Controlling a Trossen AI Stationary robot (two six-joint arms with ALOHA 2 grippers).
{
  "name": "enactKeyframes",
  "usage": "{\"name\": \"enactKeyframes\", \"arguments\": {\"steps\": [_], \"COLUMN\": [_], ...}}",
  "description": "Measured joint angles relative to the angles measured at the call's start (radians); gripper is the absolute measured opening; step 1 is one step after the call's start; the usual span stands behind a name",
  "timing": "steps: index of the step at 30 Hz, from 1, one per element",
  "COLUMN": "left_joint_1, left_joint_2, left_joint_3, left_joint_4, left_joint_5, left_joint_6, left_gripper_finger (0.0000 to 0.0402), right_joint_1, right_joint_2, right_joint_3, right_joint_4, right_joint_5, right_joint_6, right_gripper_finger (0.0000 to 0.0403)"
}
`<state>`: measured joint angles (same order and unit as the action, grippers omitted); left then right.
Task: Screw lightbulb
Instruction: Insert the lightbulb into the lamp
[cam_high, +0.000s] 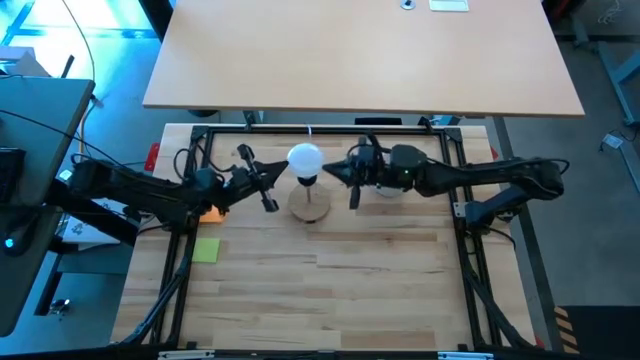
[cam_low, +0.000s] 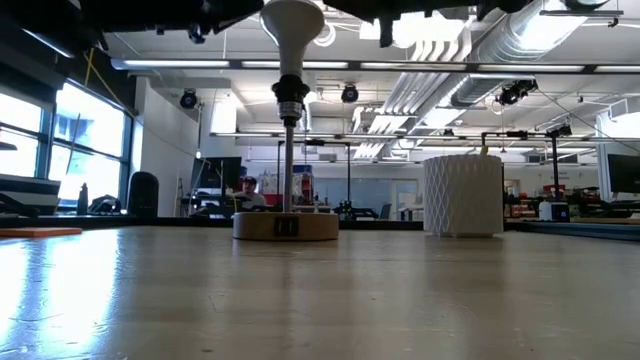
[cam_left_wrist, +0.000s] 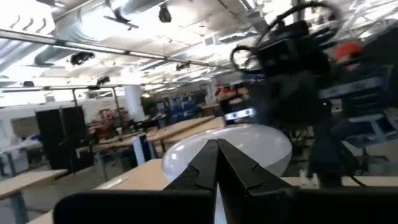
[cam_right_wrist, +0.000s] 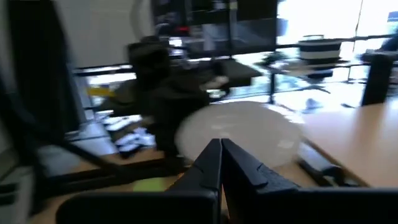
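High view: small white lightbulb with round frosted globe (cam_high: 305, 158) sits over the round wooden base (cam_high: 310, 205) near the back middle of the light wooden slatted table (cam_high: 330, 290). Left gripper (cam_high: 282, 169) comes in from the left, fingertips just beside the globe's left side. Right gripper (cam_high: 328, 172) comes in from the right, tips just beside the globe's right side. The bulb is between both claws. White perforated cup (cam_high: 388, 188) is mostly hidden under the right arm. Yellow-green square note (cam_high: 206, 250) lies on the table, well apart to the front left.

Low view: lightbulb (cam_low: 291, 35) stands upright, long axis vertical, globe up, narrow neck pointing down onto the black-topped thin post (cam_low: 288, 150) of the wooden base (cam_low: 285, 225). White perforated cup (cam_low: 462, 194) stands to the right, apart from the base. A person shows far back in the room.

Left wrist view: left gripper (cam_left_wrist: 217, 163) has its fingers pressed together, tips at the near side of the white globe (cam_left_wrist: 249, 144); contact probably, blur makes it unsure.

Right wrist view: right gripper (cam_right_wrist: 221, 160) likewise has fingers closed together, tips against or just short of the globe (cam_right_wrist: 249, 130). Neither claw grips the bulb.
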<state>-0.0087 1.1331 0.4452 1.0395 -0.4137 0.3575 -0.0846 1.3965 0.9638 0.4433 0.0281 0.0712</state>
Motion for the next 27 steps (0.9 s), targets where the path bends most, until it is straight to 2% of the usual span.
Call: {"name": "enactKeyframes", "arguments": {"steps": [2, 6, 9, 12, 16, 18, 21, 27], "left_joint_1": [0.024, 0.065, 0.072, 0.054, 0.003, -0.020, -0.052, -0.026], "left_joint_2": [0.018, 0.035, 0.014, -0.004, -0.022, -0.023, -0.020, -0.004], "left_joint_3": [0.002, -0.003, -0.002, 0.001, -0.001, -0.001, -0.001, 0.000], "left_joint_4": [0.009, -0.015, -0.008, -0.003, 0.004, 0.010, 0.001, 0.001], "left_joint_5": [-0.017, -0.146, -0.176, -0.183, -0.182, -0.174, -0.174, -0.171], "left_joint_6": [-0.018, -0.031, -0.002, 0.028, 0.077, 0.094, 0.101, 0.082], "left_gripper_finger": [0.0000, 0.0000, 0.0000, 0.0000, 0.0000, 0.0000, 0.0000, 0.0000], "right_joint_1": [0.012, 0.044, 0.064, 0.069, 0.052, 0.027, -0.017, -0.033], "right_joint_2": [0.006, 0.003, -0.016, -0.048, -0.055, -0.045, -0.015, 0.048], "right_joint_3": [0.000, 0.000, 0.000, 0.000, 0.000, 0.000, 0.000, 0.000], "right_joint_4": [0.009, 0.015, -0.007, -0.041, -0.087, -0.079, -0.073, 0.086], "right_joint_5": [-0.070, -0.219, -0.227, -0.086, 0.237, 0.299, 0.228, -0.062], "right_joint_6": [-0.003, -0.052, -0.096, -0.106, -0.062, -0.033, 0.006, 0.029], "right_gripper_finger": [0.0000, 0.0000, 0.0000, 0.0000, 0.0000, 0.0000, 0.0000, 0.0000]}}
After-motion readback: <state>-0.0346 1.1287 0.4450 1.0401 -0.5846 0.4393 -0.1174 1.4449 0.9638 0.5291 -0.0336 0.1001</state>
